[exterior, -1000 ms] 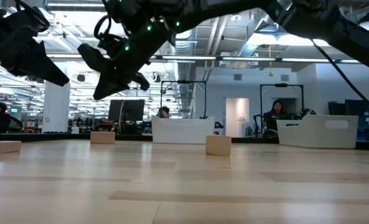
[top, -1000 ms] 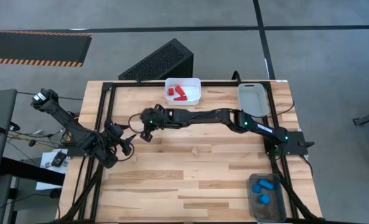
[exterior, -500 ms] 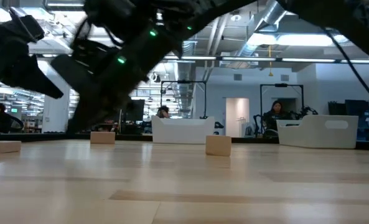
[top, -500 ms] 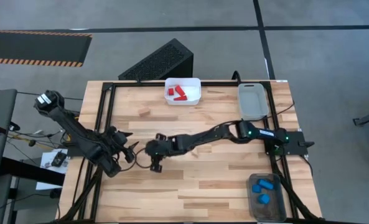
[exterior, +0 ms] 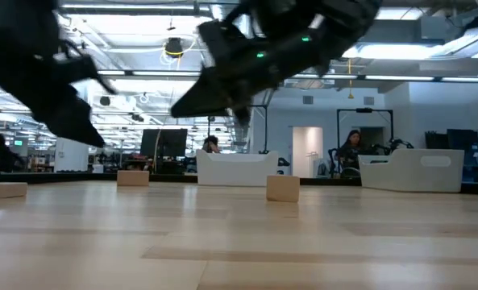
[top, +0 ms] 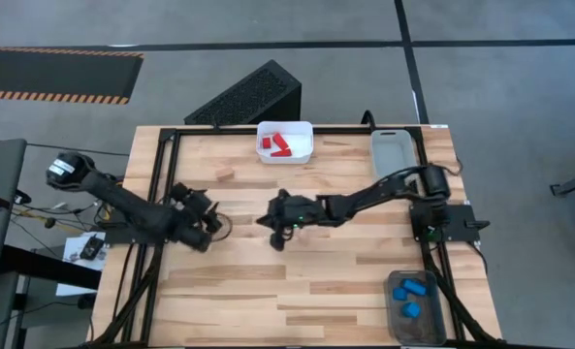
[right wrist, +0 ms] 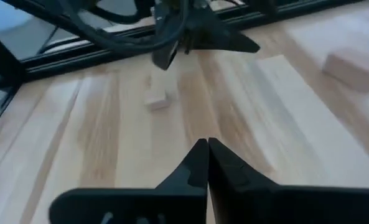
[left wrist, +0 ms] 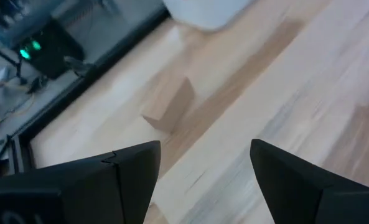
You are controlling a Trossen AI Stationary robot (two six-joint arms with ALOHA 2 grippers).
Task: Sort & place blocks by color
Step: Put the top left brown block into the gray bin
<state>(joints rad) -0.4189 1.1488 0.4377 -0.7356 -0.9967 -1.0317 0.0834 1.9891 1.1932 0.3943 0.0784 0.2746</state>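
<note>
Three pale wood blocks rest flat on the table: one [top: 226, 174] near the white bin, also in the left wrist view [left wrist: 168, 104]. In the low view there is one [exterior: 283, 188] mid-table and two farther left [exterior: 132, 178], [exterior: 3, 190]. My left gripper [top: 207, 215] hovers open left of centre, with the wood block ahead of its fingers [left wrist: 203, 168]. My right gripper [top: 272, 231] hangs shut and empty over the table's middle [right wrist: 206, 163], facing the left gripper [right wrist: 190, 31] and a small block [right wrist: 157, 99]. Red blocks [top: 279, 145] lie in the white bin, blue blocks [top: 410, 291] in the clear bin.
White bin [top: 306, 131] stands at the far edge, an empty grey bin [top: 394, 155] at the far right, and a clear bin [top: 432, 310] at the near right corner. A black frame [top: 161, 194] borders the table. Bare wood lies along the near half. People sit in the room beyond [exterior: 353, 145].
My right gripper swung from in front and left of the white bin toward the near side, then drew back right to the table's middle, its arm folding in. My left gripper shifted a little toward the far edge and right. No block moved.
</note>
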